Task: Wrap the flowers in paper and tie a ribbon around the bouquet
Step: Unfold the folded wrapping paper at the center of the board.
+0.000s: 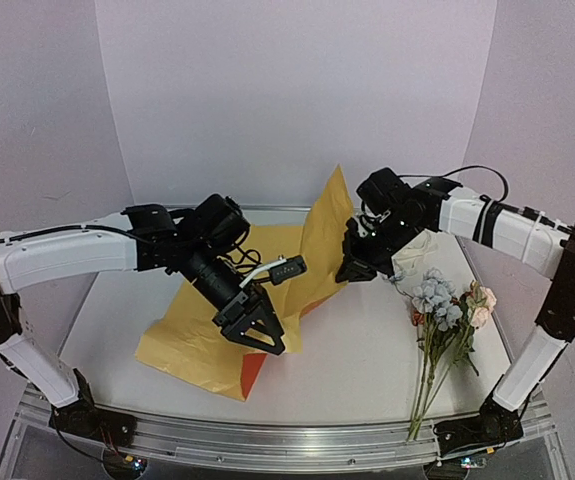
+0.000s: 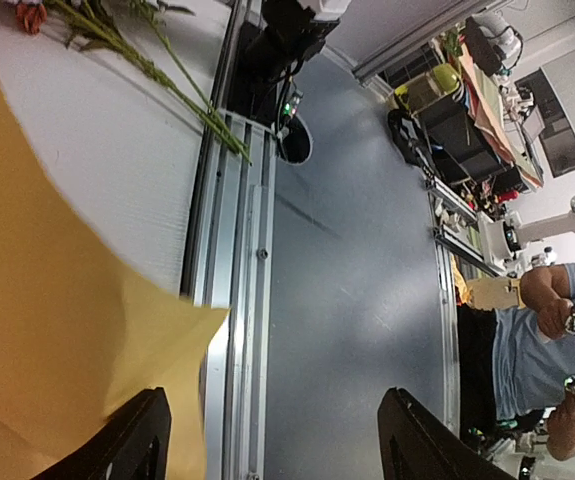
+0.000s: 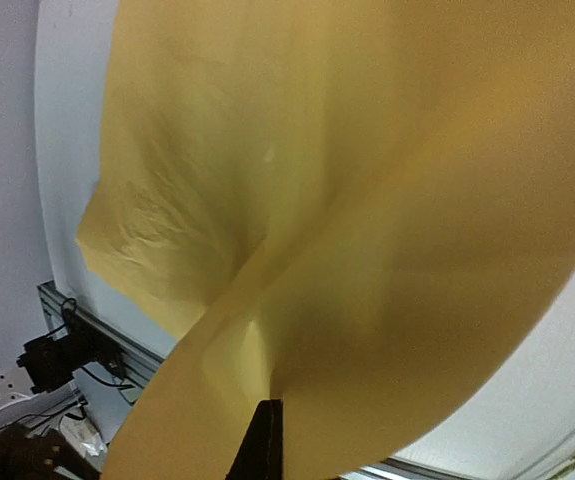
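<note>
There are two arms, each with one black end effector, one sheet of paper point(image 1: 192, 340) and one bunch of flowers point(image 1: 447, 300).

The paper is thin and crinkled, and lies left of centre on the white tabletop point(image 1: 367, 350) in the overhead view. Most of what shows is its golden-yellow face. A small fold at its lower edge shows the deeper orange face. Its right-hand part is pulled up off the tabletop into a tall pointed peak at the centre of the frame.

The right end effector point(image 1: 352, 268) is clamped on that raised edge just below the peak. In the right wrist view the paper point(image 3: 367, 200) fills the frame in soft folds, and one dark finger point(image 3: 264, 440) is pressed against it at the bottom edge.

The left end effector point(image 1: 262, 342) hangs over the flat part of the sheet, centre-left, with its fingers apart and nothing between them. In its wrist view the two fingers point(image 2: 137, 440) stand wide at the bottom, with the paper point(image 2: 47, 330) to their left.

The flowers lie flat at the right of the overhead frame, well apart from the paper. They have rounded pale blue, white and pink blooms at the top. Their thin green stems run down towards the ribbed metal rail point(image 1: 267, 440) along the near edge.
</note>
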Robot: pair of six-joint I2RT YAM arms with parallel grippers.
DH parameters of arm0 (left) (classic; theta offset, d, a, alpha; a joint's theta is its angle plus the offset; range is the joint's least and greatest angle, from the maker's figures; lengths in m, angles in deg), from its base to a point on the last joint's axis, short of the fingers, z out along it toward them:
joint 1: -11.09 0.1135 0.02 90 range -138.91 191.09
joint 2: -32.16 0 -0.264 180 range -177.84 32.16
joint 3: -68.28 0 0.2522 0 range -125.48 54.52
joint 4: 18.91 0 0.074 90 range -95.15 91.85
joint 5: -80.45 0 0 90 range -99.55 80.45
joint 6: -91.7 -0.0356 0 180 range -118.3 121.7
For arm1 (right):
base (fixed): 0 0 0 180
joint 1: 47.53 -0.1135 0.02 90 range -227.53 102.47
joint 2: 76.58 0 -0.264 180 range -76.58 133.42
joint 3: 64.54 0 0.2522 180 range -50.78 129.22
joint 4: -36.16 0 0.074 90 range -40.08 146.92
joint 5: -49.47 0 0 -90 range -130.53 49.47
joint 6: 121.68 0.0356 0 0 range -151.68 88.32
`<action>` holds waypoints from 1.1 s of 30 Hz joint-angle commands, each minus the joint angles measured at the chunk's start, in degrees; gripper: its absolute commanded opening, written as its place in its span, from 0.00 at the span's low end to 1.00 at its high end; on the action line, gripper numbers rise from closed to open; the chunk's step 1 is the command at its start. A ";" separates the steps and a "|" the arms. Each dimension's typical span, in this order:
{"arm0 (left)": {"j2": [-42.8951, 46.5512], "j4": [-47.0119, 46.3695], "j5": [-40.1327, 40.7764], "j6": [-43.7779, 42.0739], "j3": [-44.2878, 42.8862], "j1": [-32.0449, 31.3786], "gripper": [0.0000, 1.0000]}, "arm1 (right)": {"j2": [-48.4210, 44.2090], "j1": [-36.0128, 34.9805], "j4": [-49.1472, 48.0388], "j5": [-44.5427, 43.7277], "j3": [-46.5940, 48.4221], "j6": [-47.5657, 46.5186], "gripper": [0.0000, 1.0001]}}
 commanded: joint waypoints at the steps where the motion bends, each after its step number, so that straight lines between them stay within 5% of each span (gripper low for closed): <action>1: 7.91 -14.55 -1.09 8.15 6.57 2.23 0.74 | -6.25 -0.38 1.25 -5.97 -6.78 -1.18 0.00; 5: 12.09 -27.04 -3.72 17.12 15.75 9.44 0.75 | -7.14 -0.35 0.61 -6.90 -11.17 -1.77 0.00; 9: 12.35 -30.38 5.53 22.08 20.70 13.10 0.75 | -5.30 -0.38 -2.94 -6.03 -14.24 0.58 0.00; 19: 0.79 -33.67 20.34 37.74 27.32 22.75 0.41 | 1.50 -2.35 -10.17 -15.52 -18.55 11.20 0.00; 26: -6.58 -32.99 23.16 38.85 25.88 27.51 0.34 | 0.97 -6.67 -12.12 -28.99 -23.62 16.92 0.00; 33: -14.90 -31.79 24.79 36.96 21.61 31.27 0.28 | 4.22 -10.71 -17.10 -30.67 -25.75 25.02 0.02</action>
